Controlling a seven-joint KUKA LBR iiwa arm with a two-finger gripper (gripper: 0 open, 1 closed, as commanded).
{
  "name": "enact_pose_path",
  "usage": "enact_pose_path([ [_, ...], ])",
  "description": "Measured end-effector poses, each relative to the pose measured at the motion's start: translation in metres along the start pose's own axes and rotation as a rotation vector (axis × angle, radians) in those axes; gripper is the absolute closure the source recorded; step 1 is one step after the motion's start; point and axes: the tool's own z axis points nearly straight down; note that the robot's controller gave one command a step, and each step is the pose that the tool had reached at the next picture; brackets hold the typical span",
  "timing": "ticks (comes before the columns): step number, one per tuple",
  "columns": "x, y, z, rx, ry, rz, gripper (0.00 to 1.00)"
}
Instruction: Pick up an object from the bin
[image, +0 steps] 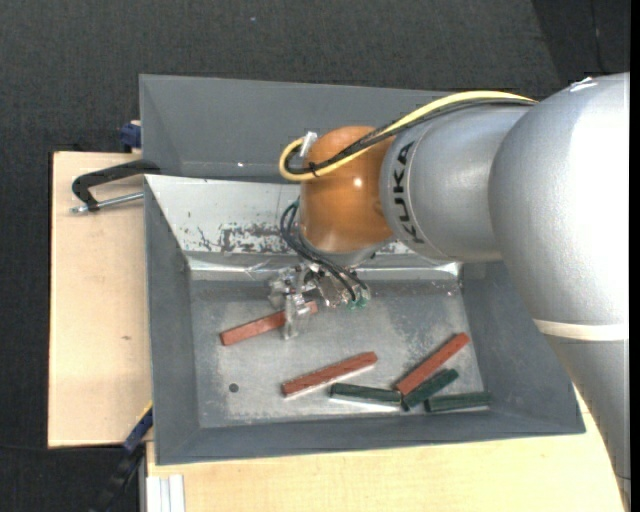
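Sticks lie loose on the floor of the bin (168, 340). Nearest, along the near edge toward the near right corner, three green sticks (365, 396) lie close together. Just behind them the right red stick (432, 363) slants up toward the right wall, its lower end against the green ones. The middle red stick (328, 374) lies beside them, near the centre of the near edge, its right end just above the leftmost green one. Farther in, left of centre, the left red stick (255, 328) lies tilted and apart from the rest. The gripper (296, 308) is down at this stick's right end, touching or just over it. Whether it is clenched on the stick or released cannot be told. Behind it, the orange cover (340, 200) and the grey arm (480, 180) reach over the far wall from the right.
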Motion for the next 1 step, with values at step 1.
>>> enact_pose_path([
  [1,0.0001,-0.0002,0.0000,0.000,0.000,0.000,1.00],
])
